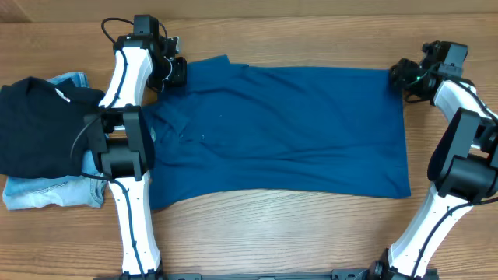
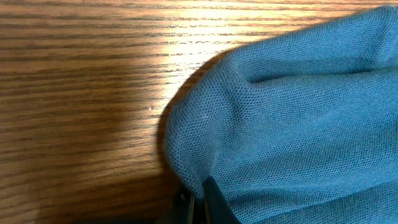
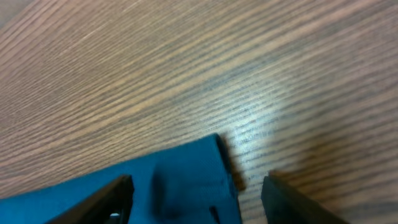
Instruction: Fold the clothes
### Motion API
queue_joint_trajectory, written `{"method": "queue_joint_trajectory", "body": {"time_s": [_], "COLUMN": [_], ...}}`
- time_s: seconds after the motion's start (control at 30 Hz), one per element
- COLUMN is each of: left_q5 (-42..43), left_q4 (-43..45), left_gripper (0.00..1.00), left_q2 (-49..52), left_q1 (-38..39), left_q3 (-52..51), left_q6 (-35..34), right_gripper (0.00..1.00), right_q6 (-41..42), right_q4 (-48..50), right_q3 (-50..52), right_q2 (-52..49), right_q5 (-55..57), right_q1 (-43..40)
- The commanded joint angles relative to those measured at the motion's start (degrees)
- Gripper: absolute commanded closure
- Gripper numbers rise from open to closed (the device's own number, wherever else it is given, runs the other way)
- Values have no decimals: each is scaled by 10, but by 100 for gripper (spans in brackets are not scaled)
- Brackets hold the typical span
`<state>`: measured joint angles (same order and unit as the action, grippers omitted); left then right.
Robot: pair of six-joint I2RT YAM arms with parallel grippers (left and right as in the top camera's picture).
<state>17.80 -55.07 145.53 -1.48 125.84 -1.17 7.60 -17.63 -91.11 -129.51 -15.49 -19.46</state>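
Note:
The teal-blue shirt (image 1: 288, 132) lies spread flat across the wooden table. My left gripper (image 1: 174, 72) is at its far left corner. In the left wrist view the jaws (image 2: 200, 204) are shut on a bunched edge of the fabric (image 2: 298, 112). My right gripper (image 1: 401, 76) is at the shirt's far right corner. In the right wrist view its fingers (image 3: 196, 202) are open and straddle the corner of the cloth (image 3: 180, 180), one finger over the fabric, the other over bare wood.
A folded black garment (image 1: 39, 124) lies at the left on light blue jeans (image 1: 47, 193), close to the left arm's base (image 1: 120, 152). The wooden table (image 1: 311, 233) shows in front of the shirt and behind it.

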Motion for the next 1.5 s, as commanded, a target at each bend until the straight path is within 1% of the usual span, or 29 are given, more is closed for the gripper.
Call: {"method": "queue_joint_trajectory", "body": {"time_s": [0.0,0.07,0.13,0.17,0.23,0.27,0.37,0.5,0.6,0.73,0.83,0.97,1.07,1.17,1.23,1.33,1.47], "left_q5": [-4,-5,-5,-7,-18,-22,-29,-30,-35,-55,-85,-95,-99,-99,-99,-99,-77], "left_q4": [0,1,1,1,0,1,0,-13,-14,-31,-71,-146,-168,-174,-181,-210,-255], "left_gripper": [96,96,96,96,96,96,96,96,96,96,96,96,96,96,96,91,90], "left_q2": [-22,-22,-22,-22,-22,-22,-22,-33,-64,-122,-150,-157,-157,-157,-157,-156,-156], "left_q1": [6,5,5,5,5,6,6,3,3,3,1,-3,-9,-8,-8,-7,-7], "left_q3": [10,10,10,10,10,10,12,36,45,45,45,45,45,44,44,44,44], "left_q6": [-1,-1,-1,-1,-1,-1,-1,-1,-1,-1,-1,-1,-1,-1,-1,-1,-2], "right_gripper": [50,62,67,73,91,96,96,96,96,96,96,96,96,96,96,96,96], "right_q6": [1,1,1,1,1,1,12,12,14,47,47,47,46,46,46,46,44], "right_q4": [12,11,12,14,15,13,-9,-74,-111,-130,-172,-277,-341,-365,-372,-395,-431], "right_q3": [-8,-8,-8,-8,-8,-8,-9,-14,-20,-20,-20,-20,-20,-20,-20,-20,-20], "right_q2": [-12,-12,-12,-12,-12,-11,-5,56,111,158,169,174,178,182,186,192,192], "right_q5": [-9,-10,-14,-14,-16,-23,-26,-26,-26,-26,-26,-26,-27,-36,-70,-117,-116], "right_q1": [0,0,0,0,0,0,0,-3,-6,-21,-27,-38,-54,-66,-76,-89,-92]}}
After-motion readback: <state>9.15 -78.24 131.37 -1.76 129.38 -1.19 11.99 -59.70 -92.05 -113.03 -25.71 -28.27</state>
